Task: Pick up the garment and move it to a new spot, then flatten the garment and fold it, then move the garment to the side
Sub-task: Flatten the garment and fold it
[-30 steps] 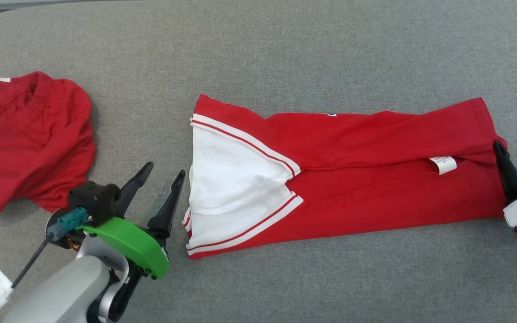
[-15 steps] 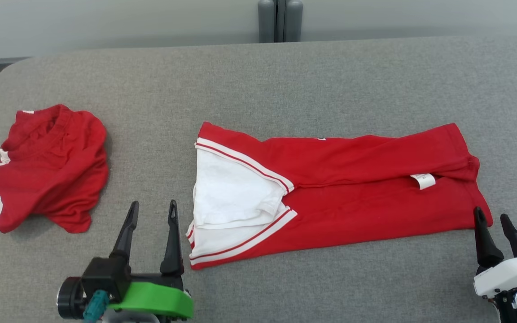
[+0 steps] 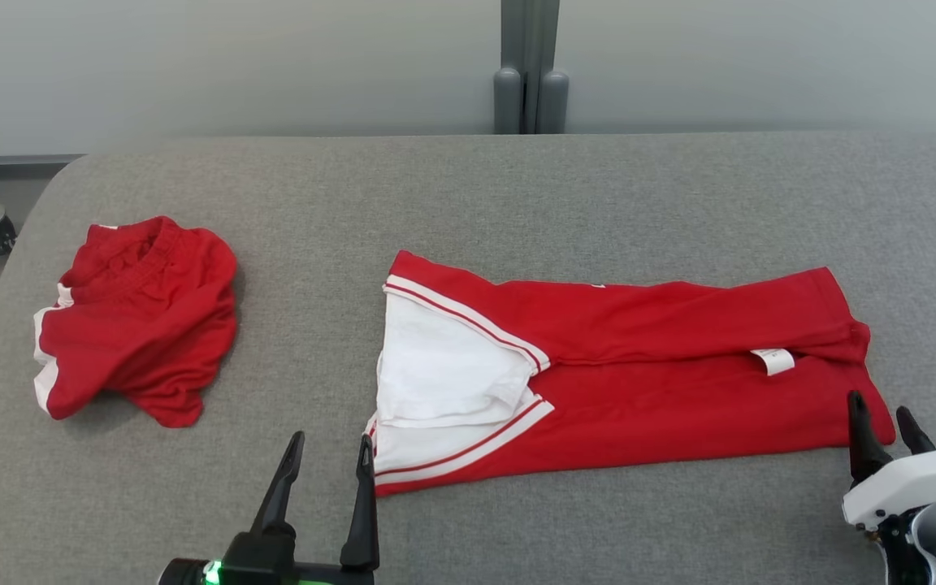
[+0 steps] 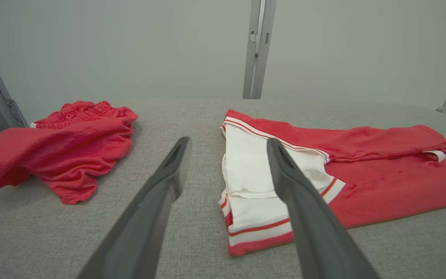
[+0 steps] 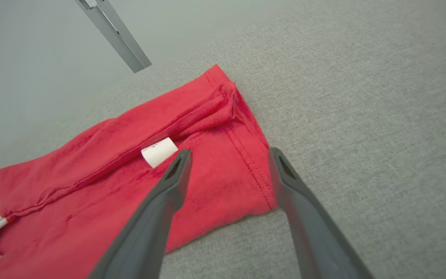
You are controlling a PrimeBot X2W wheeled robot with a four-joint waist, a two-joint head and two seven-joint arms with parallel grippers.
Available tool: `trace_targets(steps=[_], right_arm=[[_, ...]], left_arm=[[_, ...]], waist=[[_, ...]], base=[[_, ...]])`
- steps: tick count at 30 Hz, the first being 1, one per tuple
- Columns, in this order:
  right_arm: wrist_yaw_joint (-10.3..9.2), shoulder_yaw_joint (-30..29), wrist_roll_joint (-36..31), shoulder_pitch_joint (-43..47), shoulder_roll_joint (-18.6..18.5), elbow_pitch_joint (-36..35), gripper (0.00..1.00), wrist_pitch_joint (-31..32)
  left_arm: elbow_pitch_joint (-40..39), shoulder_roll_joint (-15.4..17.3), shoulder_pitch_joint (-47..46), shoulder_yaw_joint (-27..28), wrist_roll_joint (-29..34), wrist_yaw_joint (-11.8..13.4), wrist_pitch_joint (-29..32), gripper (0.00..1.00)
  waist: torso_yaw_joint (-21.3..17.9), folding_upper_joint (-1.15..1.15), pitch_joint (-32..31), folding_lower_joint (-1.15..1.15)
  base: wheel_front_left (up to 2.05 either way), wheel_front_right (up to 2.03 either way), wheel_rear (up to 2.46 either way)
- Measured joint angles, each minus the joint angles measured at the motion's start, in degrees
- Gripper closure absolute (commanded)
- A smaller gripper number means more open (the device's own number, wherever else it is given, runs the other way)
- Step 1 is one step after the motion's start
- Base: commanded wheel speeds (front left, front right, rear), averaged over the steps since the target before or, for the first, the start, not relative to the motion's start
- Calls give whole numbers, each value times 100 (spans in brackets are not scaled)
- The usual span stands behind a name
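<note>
Moved: head cam has tipped up, so the whole pic shifted and the back wall + post now show. Rel. to the shirt, both grippers have drawn back toward the near edge, the R one from mid-hem to the near corner.
Shirt (image 3: 663,382): red, lying flat as a long strip mid-table (image 3: 517,195), white sleeves (image 3: 444,382) at the L end, tag (image 3: 773,360) near the R hem.
L gripper (image 3: 331,439): fingers apart, empty, tips just beside the near-L corner.
R gripper (image 3: 877,404): fingers apart, empty, over the near-R hem corner.
Shorts (image 3: 139,317): crumpled red heap, well apart to the L; leave alone.
Step (my read): long sides already folded in; end-to-end fold prob. next.
Do it well: pinch all layers at the hem corners, not just the top one; lift low, carry the hem over to the sleeve end, keep edges lined up, let go only once it's flat.
Risk: the bunched far-R hem corner may slip out or crease.
</note>
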Motion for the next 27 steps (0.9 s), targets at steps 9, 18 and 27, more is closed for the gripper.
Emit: trace_targets(steps=[9, 18, 27], right_arm=[[0, -493, -519, -869, -255, 940, 0, 494], [0, -719, -878, -1378, -474, 1472, 0, 840], [4, -668, -918, -1538, -476, 1835, 40, 1056]], left_arm=[[4, -132, -14, 113, 292, -137, 0, 0], [-1, -182, -99, 177, 382, -232, 0, 0], [3, -196, -208, 230, 399, -285, 0, 0]], waist=[[333, 0, 155, 0], [506, 0, 470, 0], [527, 0, 632, 0]], base=[[0, 0, 0], [0, 0, 0], [0, 0, 0]])
